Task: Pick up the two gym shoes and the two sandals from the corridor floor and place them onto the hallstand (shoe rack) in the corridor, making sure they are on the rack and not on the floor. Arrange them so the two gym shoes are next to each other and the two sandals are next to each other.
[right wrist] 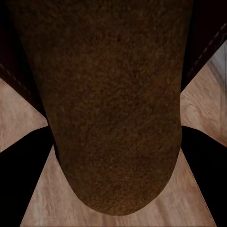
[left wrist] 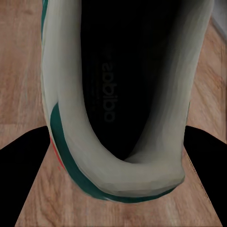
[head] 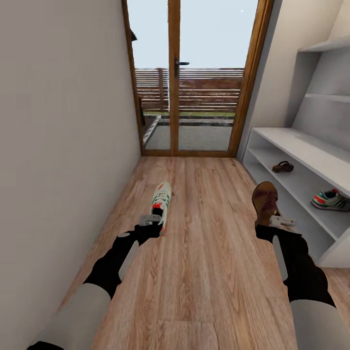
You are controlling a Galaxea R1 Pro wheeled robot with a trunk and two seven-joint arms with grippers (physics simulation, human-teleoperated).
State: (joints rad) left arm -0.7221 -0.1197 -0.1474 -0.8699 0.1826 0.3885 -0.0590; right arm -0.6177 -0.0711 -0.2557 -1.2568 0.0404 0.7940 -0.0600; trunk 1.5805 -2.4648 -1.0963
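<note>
My left gripper [head: 153, 219] is shut on the heel of a cream gym shoe [head: 161, 198] with green stripes, its toe pointing toward the door over the corridor floor [head: 204, 272]. In the left wrist view the gym shoe's heel opening [left wrist: 118, 94] sits between my black fingers [left wrist: 23, 161]. My right gripper [head: 275, 221] is shut on a dark brown sandal [head: 265, 197], seen close up as the sandal [right wrist: 113, 104] in the right wrist view. The hallstand [head: 291, 138] stands at the right. On one of its low shelves lie a second sandal [head: 282, 166] and a second gym shoe [head: 330, 200], well apart.
A pale wall [head: 58, 146] runs close along the left. A wood-framed glass door [head: 189, 78] closes the corridor's far end. The hallstand's wall shelves [head: 325, 46] rise above the bench at the right.
</note>
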